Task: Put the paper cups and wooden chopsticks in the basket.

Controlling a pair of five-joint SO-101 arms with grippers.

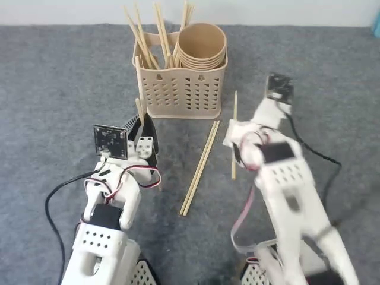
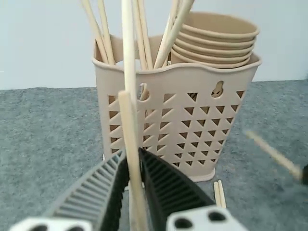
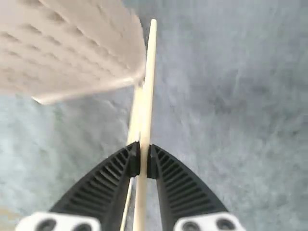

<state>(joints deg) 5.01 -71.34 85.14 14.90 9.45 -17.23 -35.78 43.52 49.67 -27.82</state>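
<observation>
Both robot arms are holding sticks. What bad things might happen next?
The left end effector holds two chopsticks pointing up beside the basket, so they might snag the rim or holes. The right end effector holds another chopstick nearby; both arms going in together might bump. The standing chopsticks inside could block new ones.

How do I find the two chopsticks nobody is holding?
Find the beige basket on the grey carpet. Just in front of it, a pair of chopsticks lies flat, side by side. The other chopsticks stand in the basket or sit pinched in jaws.
</observation>
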